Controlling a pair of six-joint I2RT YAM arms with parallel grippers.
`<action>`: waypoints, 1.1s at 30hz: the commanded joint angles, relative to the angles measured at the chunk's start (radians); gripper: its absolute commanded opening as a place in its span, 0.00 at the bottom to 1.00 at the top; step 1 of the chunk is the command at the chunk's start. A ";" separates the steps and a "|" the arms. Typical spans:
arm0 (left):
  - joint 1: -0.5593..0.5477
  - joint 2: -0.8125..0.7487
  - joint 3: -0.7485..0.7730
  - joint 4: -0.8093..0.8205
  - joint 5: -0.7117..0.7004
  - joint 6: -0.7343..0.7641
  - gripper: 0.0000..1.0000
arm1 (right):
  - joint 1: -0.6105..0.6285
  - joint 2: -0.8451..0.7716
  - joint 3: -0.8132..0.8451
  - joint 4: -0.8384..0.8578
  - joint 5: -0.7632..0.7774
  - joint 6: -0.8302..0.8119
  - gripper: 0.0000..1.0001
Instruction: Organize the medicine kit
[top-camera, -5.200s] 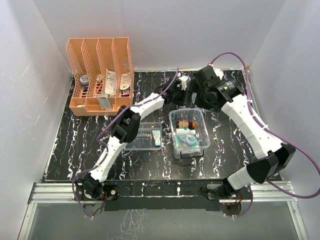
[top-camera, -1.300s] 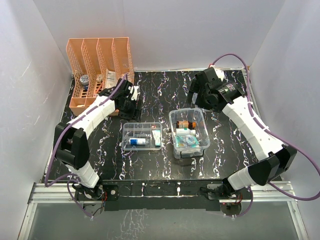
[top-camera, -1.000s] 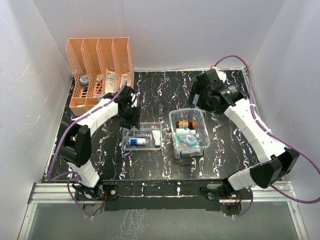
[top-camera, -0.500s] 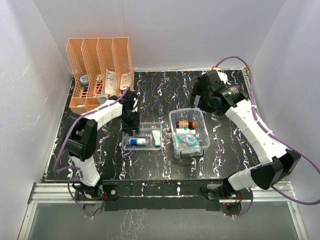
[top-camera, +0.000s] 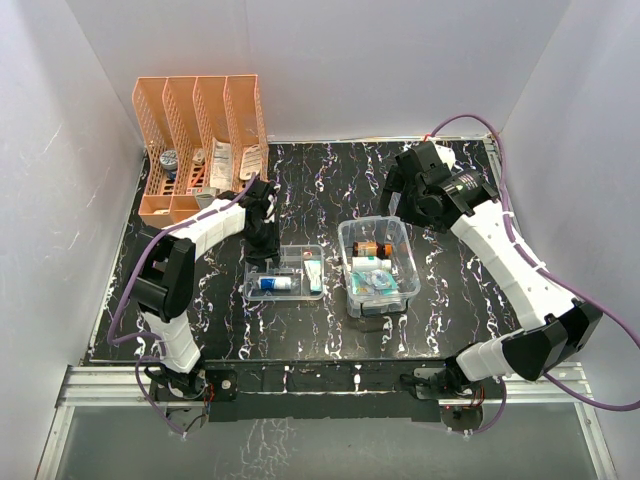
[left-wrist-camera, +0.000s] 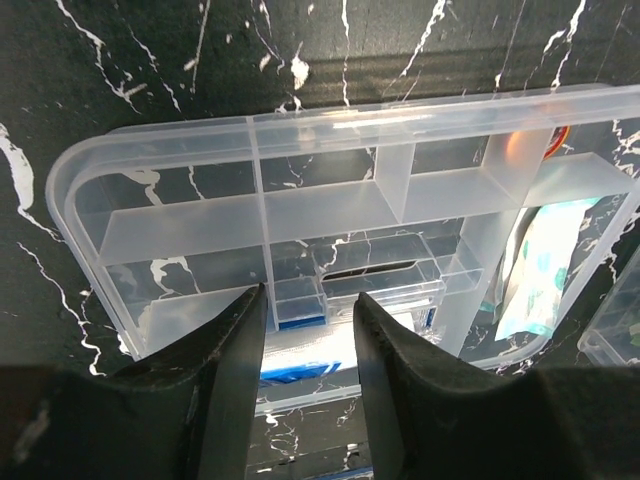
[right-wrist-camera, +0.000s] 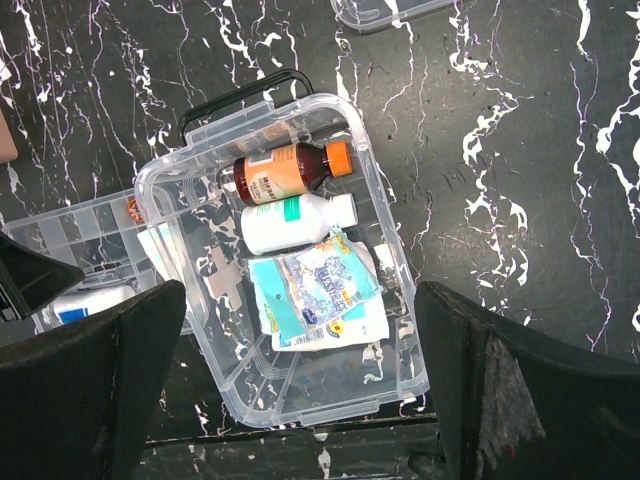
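Sorting things into the box, judging by the layout. Finding the medicine kit (top-camera: 345, 252) a little right of centre on the bench (top-camera: 455, 300), lid off, just beside the divided tray (top-camera: 250, 291) on its left. Noting inside it a brown bottle (right-wrist-camera: 285, 170) with an orange cap, a white bottle (right-wrist-camera: 295, 222) and some sachets (right-wrist-camera: 315, 295).

Hanging the right fingers (top-camera: 396, 198) above the kit's far end, spread wide and gripping nothing. Poising the left fingers (top-camera: 266, 243) low over the tray's far-left part, set at a narrow gap, pinching nothing visible. Looking down between them, through the left wrist camera, at a blue-and-white tube (left-wrist-camera: 300, 322) lying in the tray.

Reading the kit's long axis as running from the near edge toward the back wall, slightly skewed. Placing the kit to the right of the left fingers, across the tray, and almost straight below the right fingers, so counting the right arm as the nearer one.

Expecting, as a judgement only, any reach for a bottle to need the wide fingers closing along the box's length, with both bottles lying crosswise in it. Leaving the orange rack (top-camera: 200, 120) at the back left out of the reckoning.
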 joint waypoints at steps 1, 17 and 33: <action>0.003 0.017 0.038 -0.006 -0.005 -0.023 0.38 | -0.006 -0.032 -0.005 0.028 0.015 -0.002 0.98; 0.009 0.061 0.000 0.011 -0.082 -0.004 0.10 | -0.005 -0.039 -0.016 0.031 0.015 0.006 0.98; -0.020 -0.062 0.095 -0.032 -0.018 0.228 0.00 | -0.011 -0.040 -0.111 0.060 -0.005 -0.014 0.98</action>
